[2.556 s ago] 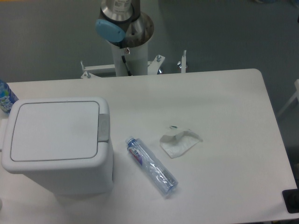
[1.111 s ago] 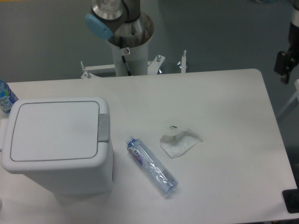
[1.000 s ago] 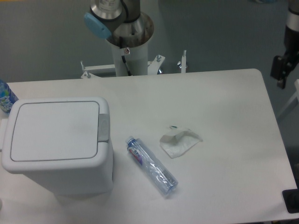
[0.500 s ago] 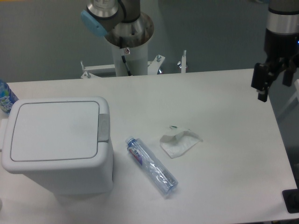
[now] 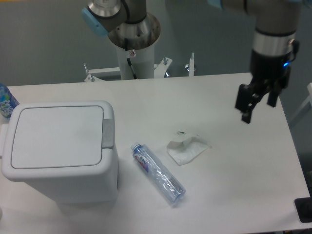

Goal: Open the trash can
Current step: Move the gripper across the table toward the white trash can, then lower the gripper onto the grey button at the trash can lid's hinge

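Overhead view of the white worktop [image 5: 234, 195]. At the left edge we see the trash can [image 5: 58, 151], a boxy white bin with rounded corners; its flat rectangular lid [image 5: 56, 136] lies closed and level, and the small grey push-button tab [image 5: 107, 133] sits on the lid's right side. Just right of the bin, a clear plastic bottle [image 5: 159, 172] with a blue-and-red label lies on its side, running diagonally with its cap toward the bin, near the bin but not touching it. Further right, apart from the bottle, rests a crumpled white paper [image 5: 187, 147]. Behind the bin's left corner we glimpse part of a blue-labelled bottle [image 5: 6, 101].

The arm descends from the upper right, and its pincer [image 5: 258, 101] hangs above the right part of the worktop, well apart from the trash can and to the right of the paper. We see its two dark fingers [image 5: 243, 104] spread with a gap between them, holding nothing. The robot's base column [image 5: 132, 48] stands beyond the far edge of the worktop.
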Controlling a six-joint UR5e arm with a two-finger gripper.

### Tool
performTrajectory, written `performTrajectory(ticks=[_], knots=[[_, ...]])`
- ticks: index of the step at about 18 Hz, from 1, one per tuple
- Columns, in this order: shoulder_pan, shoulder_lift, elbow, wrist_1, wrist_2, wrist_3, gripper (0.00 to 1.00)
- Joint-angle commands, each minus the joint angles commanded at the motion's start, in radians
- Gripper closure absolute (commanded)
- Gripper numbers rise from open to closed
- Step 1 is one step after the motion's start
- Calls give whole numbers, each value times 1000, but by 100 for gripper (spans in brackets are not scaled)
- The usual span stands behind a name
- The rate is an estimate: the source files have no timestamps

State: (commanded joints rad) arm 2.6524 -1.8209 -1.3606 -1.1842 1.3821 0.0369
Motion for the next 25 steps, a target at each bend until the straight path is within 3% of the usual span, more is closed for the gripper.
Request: performTrajectory(ticks=[5,8,15,18,25], knots=[[-72,8,-2,0,-6,-86,0],[-123,29,-8,-2,-29,-202,0],[-216,48,-37,-46,-115,-235,0],[-249,78,-63,-46,-127,-236,0],[-289,87,-95,-46,-121,-236,0]])
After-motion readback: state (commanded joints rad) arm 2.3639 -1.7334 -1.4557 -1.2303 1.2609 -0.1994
